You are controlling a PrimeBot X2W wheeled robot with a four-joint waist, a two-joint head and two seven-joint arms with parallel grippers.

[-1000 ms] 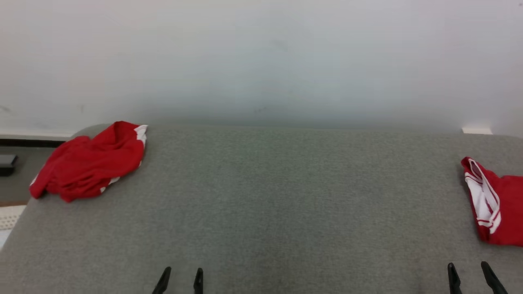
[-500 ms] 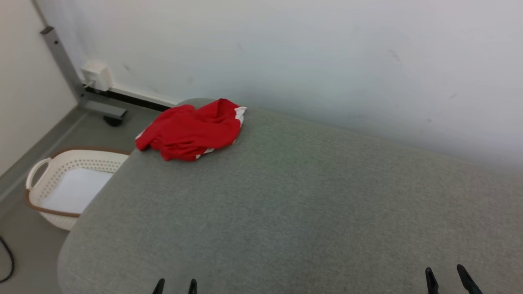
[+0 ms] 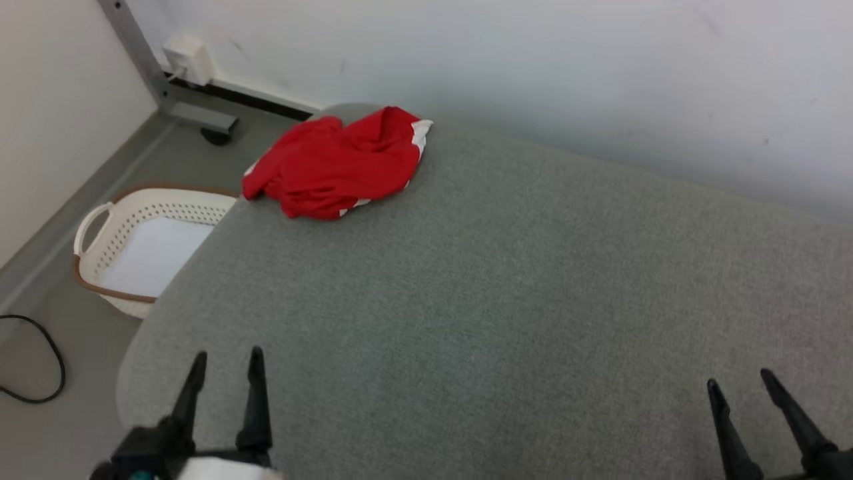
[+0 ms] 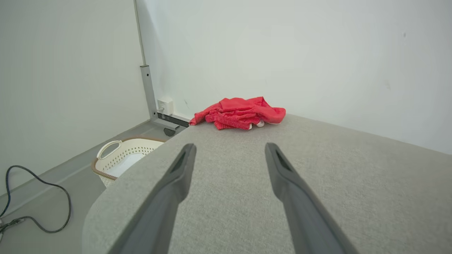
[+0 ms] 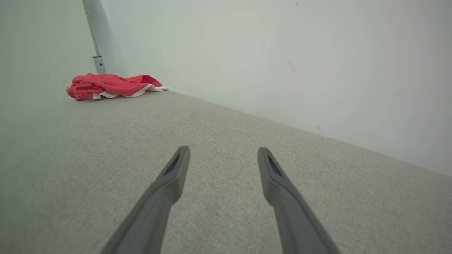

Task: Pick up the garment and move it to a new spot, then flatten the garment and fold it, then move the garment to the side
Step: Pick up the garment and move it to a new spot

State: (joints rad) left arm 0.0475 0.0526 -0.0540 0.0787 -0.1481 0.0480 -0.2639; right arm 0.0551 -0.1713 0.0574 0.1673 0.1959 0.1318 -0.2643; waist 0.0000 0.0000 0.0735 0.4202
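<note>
A crumpled red garment [image 3: 340,163] with white trim lies at the far left corner of the grey padded table [image 3: 500,287]. The left wrist view has the garment [image 4: 240,112] straight ahead and far off; in the right wrist view the garment [image 5: 111,85] lies far to the upper left. My left gripper [image 3: 226,363] hovers open over the table's near left edge, well short of the garment, with nothing between its fingers. At the near right my right gripper [image 3: 740,383] is open and empty too. Between the open fingers of each, left gripper [image 4: 229,148] and right gripper [image 5: 223,151], bare table shows.
A white laundry basket [image 3: 113,233] with a brown rim stands on the floor left of the table, under the garment's corner. A black cable [image 3: 36,360] loops on the floor. A grey metal post [image 3: 143,60] and wall box stand at the back left. White wall runs behind.
The head camera has swung left and down, so the garment sits nearer the middle and the basket has come into view. Both grippers reach higher into the view, still open.
</note>
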